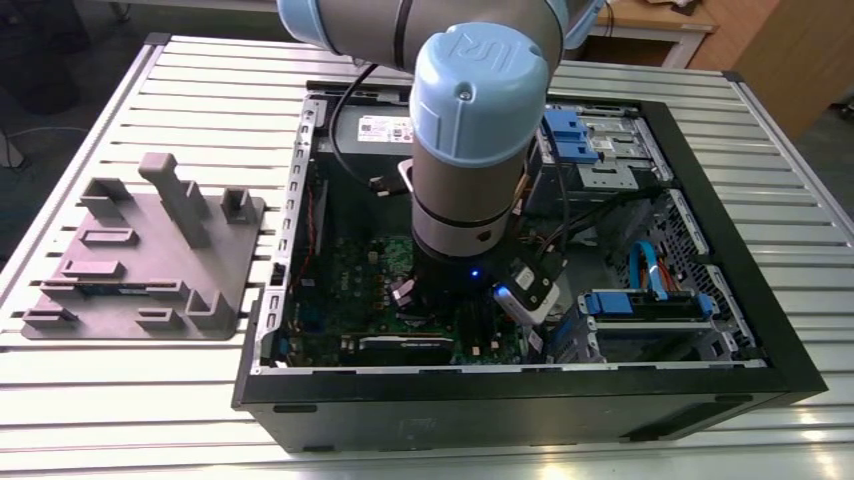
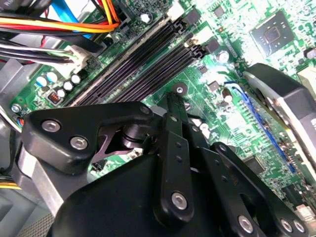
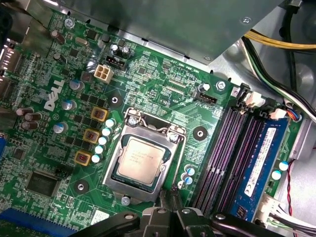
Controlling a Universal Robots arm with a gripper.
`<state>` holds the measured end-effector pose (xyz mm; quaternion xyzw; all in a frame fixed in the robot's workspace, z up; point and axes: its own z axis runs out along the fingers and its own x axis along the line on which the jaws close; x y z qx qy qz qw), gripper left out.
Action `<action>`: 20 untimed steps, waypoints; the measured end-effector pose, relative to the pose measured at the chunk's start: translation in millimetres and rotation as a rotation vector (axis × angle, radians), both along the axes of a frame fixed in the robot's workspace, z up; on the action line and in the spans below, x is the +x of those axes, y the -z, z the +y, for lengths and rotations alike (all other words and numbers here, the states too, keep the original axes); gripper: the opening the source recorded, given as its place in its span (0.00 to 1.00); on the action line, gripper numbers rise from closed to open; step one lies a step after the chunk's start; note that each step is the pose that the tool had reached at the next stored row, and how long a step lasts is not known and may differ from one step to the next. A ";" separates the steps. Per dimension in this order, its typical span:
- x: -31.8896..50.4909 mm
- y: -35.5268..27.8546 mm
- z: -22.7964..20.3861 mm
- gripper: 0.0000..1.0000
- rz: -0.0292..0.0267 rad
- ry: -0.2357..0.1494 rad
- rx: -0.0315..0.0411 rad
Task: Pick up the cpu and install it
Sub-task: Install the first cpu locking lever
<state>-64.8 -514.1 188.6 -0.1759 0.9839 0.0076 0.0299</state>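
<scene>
Exterior view: a ribbed silver metal tabletop (image 1: pixel 120 410) carries an open black computer case (image 1: pixel 534 415) with its inside facing up. The grey and pale-blue robot arm (image 1: pixel 474 130) reaches straight down into the case. On the tabletop near the case, on the exterior view's left, stands a grey plastic tray with upright pegs and slots (image 1: pixel 134 270).

In the first wrist view the green motherboard (image 3: pixel 158 79) lies under the black end effector (image 3: pixel 170 200), which is drawn shut with nothing held in it. The second wrist view shows its black linkage folded in toward the middle. Its tip is just beside one edge of the rectangular silver socket frame (image 3: pixel 116 165); whether it touches cannot be told.

Long dark memory slots (image 3: pixel 222 153) and one blue memory stick (image 3: pixel 259 168) run near the frame. The cpu, a small square chip with a silvery-beige metal top (image 3: pixel 140 159), lies flat inside that frame, apart from the end effector.
</scene>
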 end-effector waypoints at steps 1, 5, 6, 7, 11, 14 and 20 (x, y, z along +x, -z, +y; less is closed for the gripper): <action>0.0 0.0 0.0 0.10 0.0001 0.000 -0.0001; -0.3 -0.4 0.0 0.10 -0.0001 0.000 0.0005; -0.4 -0.9 0.0 0.10 -0.0001 0.000 0.0006; -0.5 -1.4 0.0 0.10 -0.0001 0.000 0.0006; -0.6 -3.4 0.0 0.10 -0.0001 0.000 0.0011; -0.6 -3.4 -0.1 0.10 -0.0037 0.000 0.0054; -0.9 -1.2 -0.1 0.10 -0.0212 0.000 0.0243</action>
